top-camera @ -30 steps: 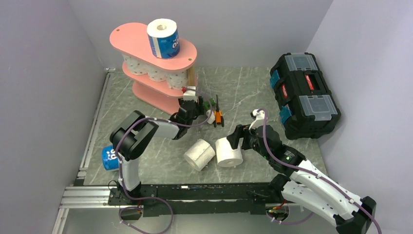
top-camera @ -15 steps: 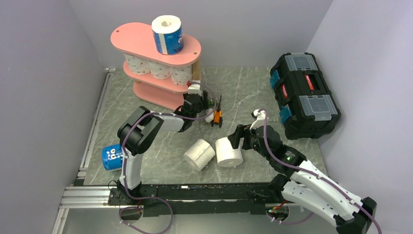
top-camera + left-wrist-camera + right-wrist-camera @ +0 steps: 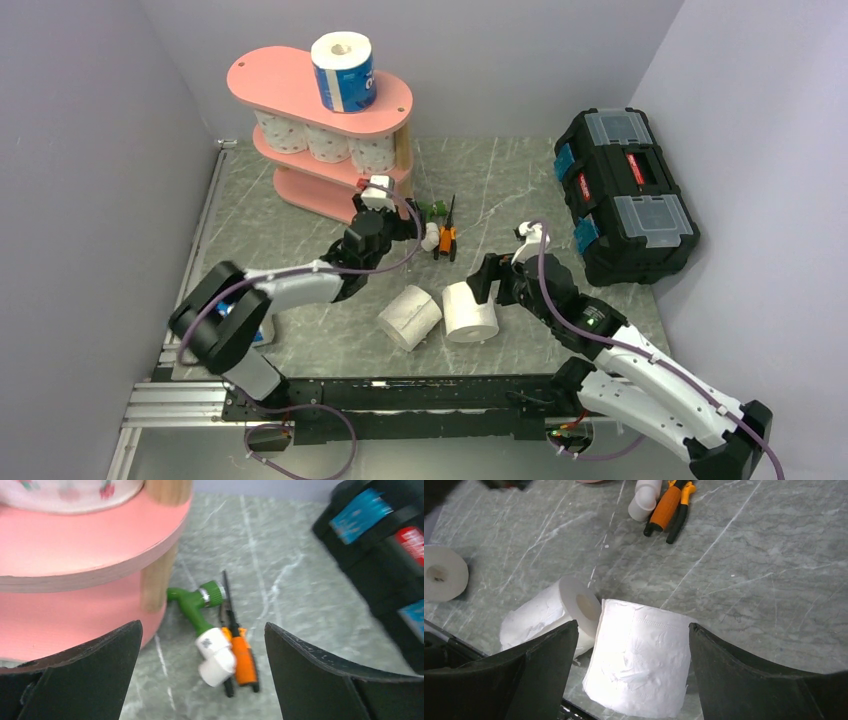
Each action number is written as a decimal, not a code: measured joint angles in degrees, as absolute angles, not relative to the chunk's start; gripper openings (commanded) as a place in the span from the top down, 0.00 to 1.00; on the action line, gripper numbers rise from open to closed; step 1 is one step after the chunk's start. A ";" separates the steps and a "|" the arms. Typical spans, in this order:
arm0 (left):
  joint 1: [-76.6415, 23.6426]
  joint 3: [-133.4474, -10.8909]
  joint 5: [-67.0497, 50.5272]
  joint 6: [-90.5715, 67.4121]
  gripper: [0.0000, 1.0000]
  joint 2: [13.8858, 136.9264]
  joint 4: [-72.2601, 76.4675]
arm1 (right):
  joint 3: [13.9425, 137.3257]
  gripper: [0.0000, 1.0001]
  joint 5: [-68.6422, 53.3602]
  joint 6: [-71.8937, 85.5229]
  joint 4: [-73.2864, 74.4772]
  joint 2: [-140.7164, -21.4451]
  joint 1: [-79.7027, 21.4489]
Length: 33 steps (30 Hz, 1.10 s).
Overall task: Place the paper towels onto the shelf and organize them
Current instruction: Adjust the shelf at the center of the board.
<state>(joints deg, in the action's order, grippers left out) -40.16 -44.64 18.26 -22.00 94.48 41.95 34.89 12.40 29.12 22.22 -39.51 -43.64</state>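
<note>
**Clerk:** First entry?

**Keeper:** A pink three-tier shelf (image 3: 268, 78) of oval boards on pale wooden posts (image 3: 157, 582). Its long axis runs left to right at the back of the grey marbled table (image 3: 500, 185).

**Clerk:** What is on it?

**Keeper:** On the top board is one blue-wrapped paper towel roll (image 3: 343, 72), on end with its core upward, right of the board's middle. The pink board to its left is bare. On the middle board, three pink-dotted paper towel rolls (image 3: 325, 142) stand side by side and fill its length.

**Clerk:** And off the shelf?

**Keeper:** Two rolls lie on the near side of the shelf, beyond its right end, with open marble between them and it. A plain white roll on its side (image 3: 410, 316) has its core end turned toward the far right. A plain white roll also on its side is just beside it, and whether they touch is unclear.

**Clerk:** The grippers?

**Keeper:** The left gripper (image 3: 201, 625) hangs at the shelf's right end, level with the lower boards. Its fingers are spread wide with nothing between them. The right gripper (image 3: 633, 627) is also spread wide and hovers above the second roll. No squeeze on the roll is visible.

**Clerk:** Sundries?

**Keeper:** A green-and-white plastic nozzle (image 3: 216, 655) and orange-handled pliers (image 3: 241, 652) lie just right of the shelf's right-hand post. A black toolbox (image 3: 625, 195) stands well apart to the shelf's right.
</note>
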 measured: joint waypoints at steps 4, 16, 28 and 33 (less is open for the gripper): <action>-45.10 -43.40 22.26 -23.53 0.01 81.95 33.82 | 34.89 0.16 12.43 29.15 21.80 -40.42 -43.64; -42.22 -43.79 39.22 -56.77 0.01 46.02 -39.11 | 34.65 0.17 5.67 29.56 16.23 -44.29 -43.64; -19.73 -51.86 42.94 -58.98 0.00 32.99 -65.76 | 31.79 0.17 -1.17 29.61 8.64 -48.45 -43.64; -9.15 -49.21 41.34 -54.65 0.01 39.16 -64.99 | 31.07 0.17 -2.79 29.82 7.14 -47.92 -43.64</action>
<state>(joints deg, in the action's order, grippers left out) -9.15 -49.21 41.34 -54.65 39.16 -64.99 31.07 -2.79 29.82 7.14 -47.92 -43.64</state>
